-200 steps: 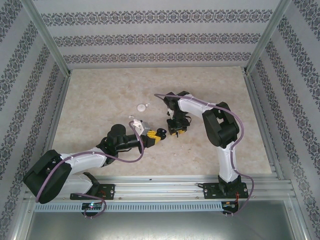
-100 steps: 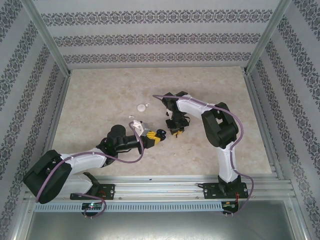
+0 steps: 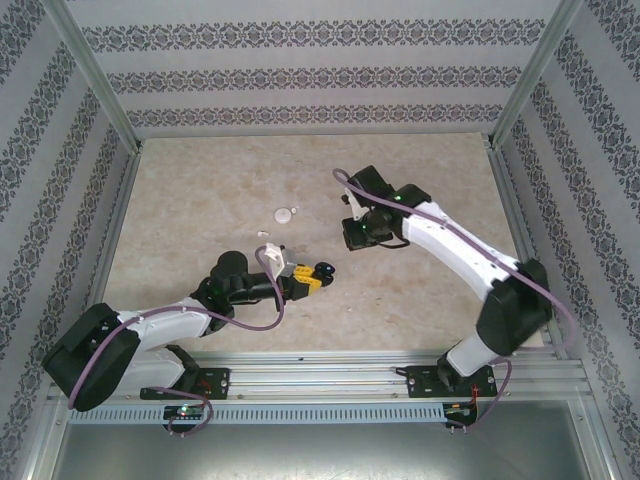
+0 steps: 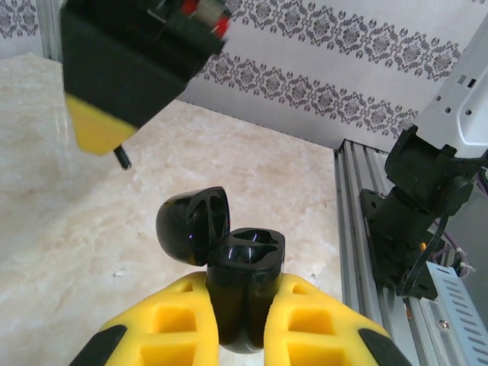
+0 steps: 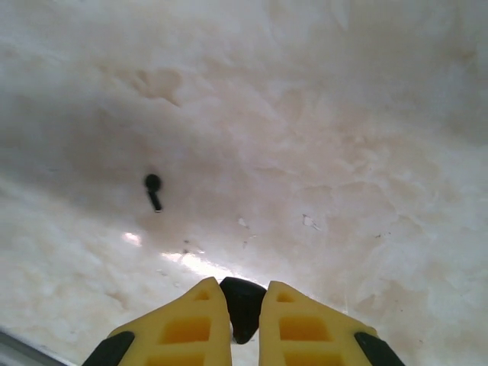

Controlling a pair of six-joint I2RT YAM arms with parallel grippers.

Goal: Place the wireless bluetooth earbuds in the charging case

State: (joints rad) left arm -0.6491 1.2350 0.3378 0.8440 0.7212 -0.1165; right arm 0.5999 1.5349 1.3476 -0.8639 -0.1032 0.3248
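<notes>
The black charging case (image 4: 245, 263) stands upright between my left gripper's (image 4: 244, 288) yellow fingers, its lid (image 4: 191, 226) hinged open to the left and both sockets empty. From above, that gripper (image 3: 316, 272) sits near the table's middle. My right gripper (image 5: 244, 296) is shut on a black earbud (image 5: 242, 306), and hangs above the table (image 5: 343, 152), behind and to the right of the case (image 3: 322, 270) in the top view. A second black earbud (image 5: 152, 189) lies loose on the table. In the left wrist view the right gripper (image 4: 103, 137) hovers at upper left.
A small round whitish puck (image 3: 285, 214) and a tiny white piece (image 3: 264, 236) lie on the marble table behind the left gripper. Aluminium rails (image 3: 330, 375) run along the near edge, and patterned walls close in the other sides.
The right arm has swung its elbow out to the right and lifted its gripper back, away from the case. The left gripper with the case has shifted slightly.
</notes>
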